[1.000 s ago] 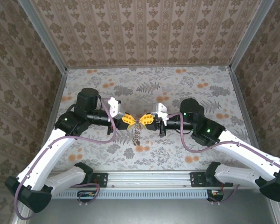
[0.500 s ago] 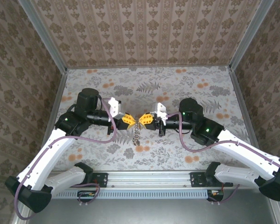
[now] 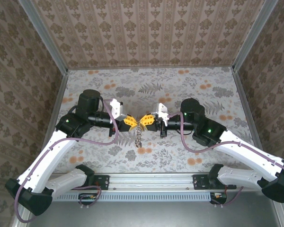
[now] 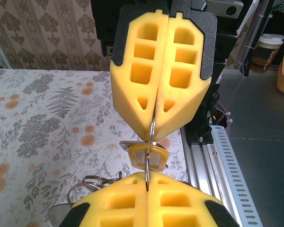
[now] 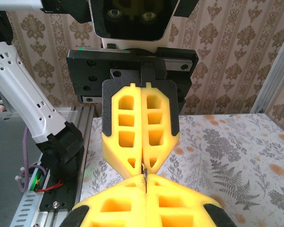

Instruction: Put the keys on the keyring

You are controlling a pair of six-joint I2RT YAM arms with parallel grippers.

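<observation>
table: floral cloth, walled on three sides, same as a second ago.

left arm: no shift that i can make out.

right arm: has crept a little toward the left arm over the last second, with the wrist motor now sitting slightly further left and further back.

left gripper and right gripper: tip to tip in mid-air above the middle of the table, as before. both are clenched, fingers pressed flat together. in the left wrist view a thin wire runs straight from one finger seam into the other, so each is pinching the same loop.

keyring: held up between the two tips, its chain hanging below them. the tail looked about as long a second ago, reaching down toward the cloth. it now hangs much the same.

small yellow piece: dangles on the wire just under the right gripper's tips. i cannot tell whether it is a key or a tag. other keys i cannot single out.

reading: only a small inward nudge and a chain hanging as before, so this looks like fine work at the ring, not a carry. with both grips locked, a slip of the thin wire is the main risk.
</observation>
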